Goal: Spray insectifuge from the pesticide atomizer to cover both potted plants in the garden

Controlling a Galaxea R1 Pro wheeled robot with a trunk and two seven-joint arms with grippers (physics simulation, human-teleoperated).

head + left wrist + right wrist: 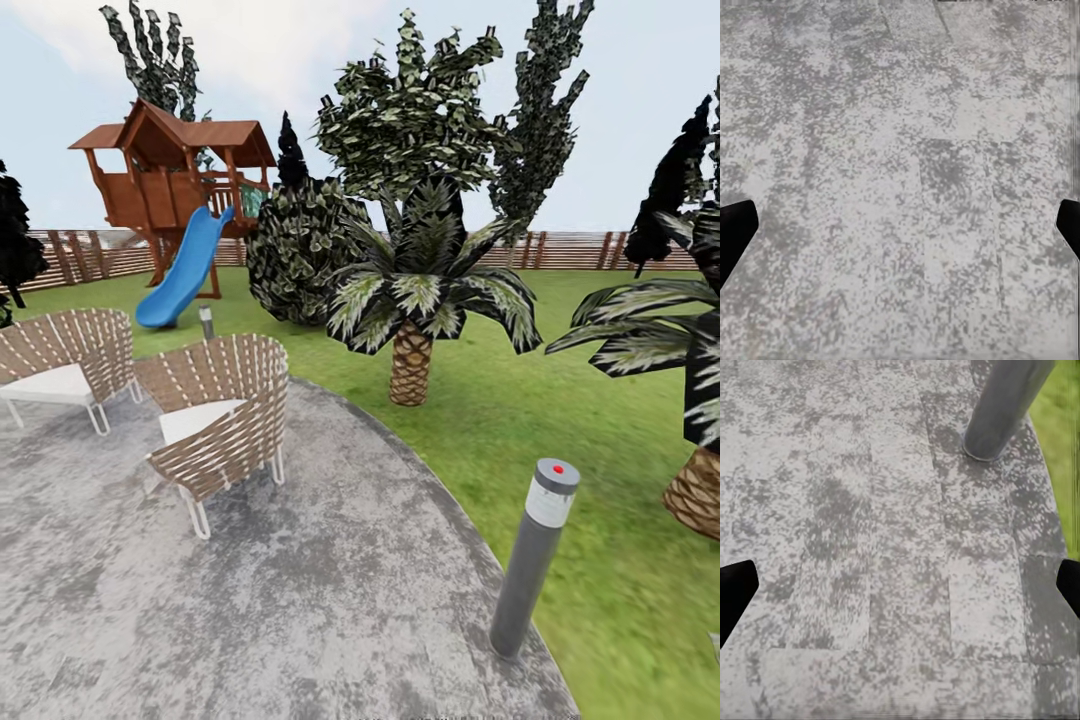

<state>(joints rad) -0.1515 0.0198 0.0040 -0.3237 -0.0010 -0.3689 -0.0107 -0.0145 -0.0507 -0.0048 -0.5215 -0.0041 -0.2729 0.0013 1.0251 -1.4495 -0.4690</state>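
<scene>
Both grippers hang over bare paving right now. On the left gripper (900, 225) the dark fingertips (735, 232) sit at opposite edges of its wrist view, spread wide with nothing between them. Same story on the right gripper (900, 589): fingertips (736, 592) far apart, empty, and the foot of the grey lamp post (1001, 409) stands just ahead of it at the edge of the paved patch (300, 580).

From my head camera I'm looking across the garden: lawn (500, 400), two woven chairs (220, 410) on the paving, a palm (415, 290), a playhouse with a blue slide (185, 270), and the slatted fence (560, 250) behind.

Progress, as I judge it: nothing done yet. The pesticide atomizer isn't in either grip, and I can't pick it out anywhere among these views; the two potted plants I can't spot either. So finding the bottle, grasping it and spraying both plants all remain.

Another palm (690, 380) at the right edge is cut off, and whatever lies behind it or the bushes is hidden from me.
</scene>
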